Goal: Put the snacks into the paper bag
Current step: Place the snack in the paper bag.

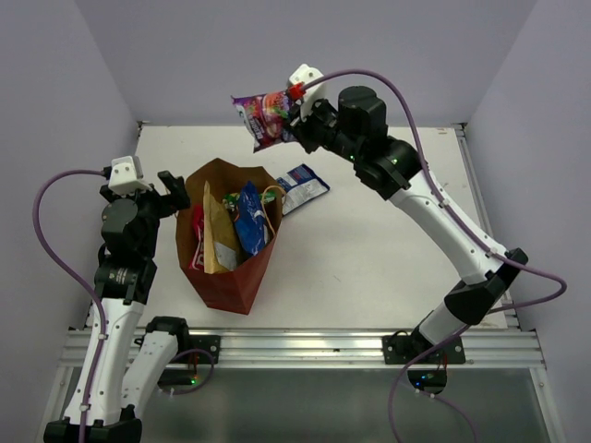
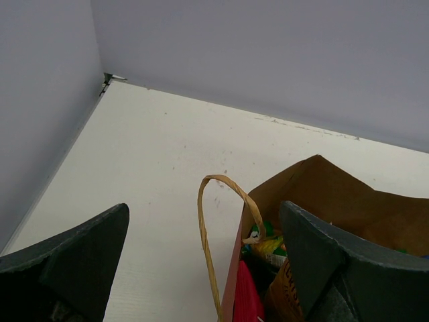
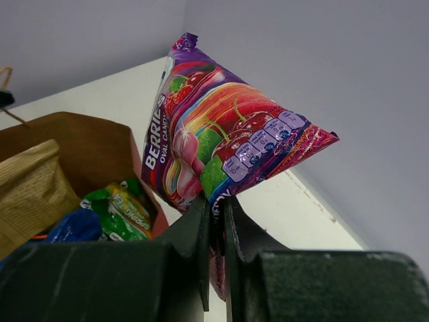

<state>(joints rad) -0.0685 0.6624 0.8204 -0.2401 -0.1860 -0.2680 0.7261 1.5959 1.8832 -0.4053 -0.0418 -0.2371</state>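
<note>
Left jaws stand wide and empty at 9 o'clock of the tall brown paper carrier bag (image 1: 231, 277), near its thin tan loop handle (image 2: 251, 209). The bag is upright on the white worktop (image 1: 369, 258), with packets inside. A blue-white crinkly packet (image 1: 303, 187) lies at the bag's 2 o'clock. Right jaws pinch a small purple-pink candy packet (image 1: 266, 115), held aloft at the bag's 12 o'clock.
</note>
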